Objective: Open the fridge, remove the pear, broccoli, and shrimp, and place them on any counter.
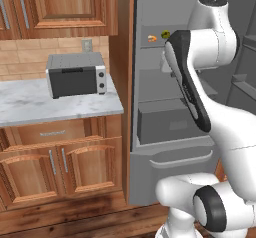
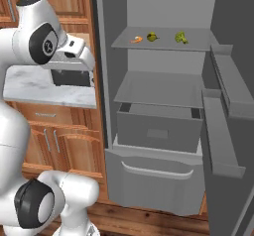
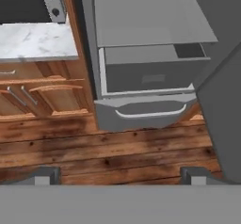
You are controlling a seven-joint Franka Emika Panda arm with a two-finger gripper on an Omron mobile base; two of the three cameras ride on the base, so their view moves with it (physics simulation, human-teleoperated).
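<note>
Spanning left of frame, veined white marble counter point(image 1: 30, 104) tops brown wood cabinets; matte grey fridge point(image 2: 163, 88) open at centre; gripper point(image 3: 120, 175) fingers apart.

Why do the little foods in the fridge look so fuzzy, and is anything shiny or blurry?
In the right base view the shrimp, pear and broccoli are small and soft-edged on the fridge shelf; in the left base view the lighting is even, no glare on the counter; in the hand view the floor looks slightly blurred.

Broccoli point(image 2: 181, 37) hidden behind arm in left base view; fridge point(image 2: 163, 126) door cropped
</note>
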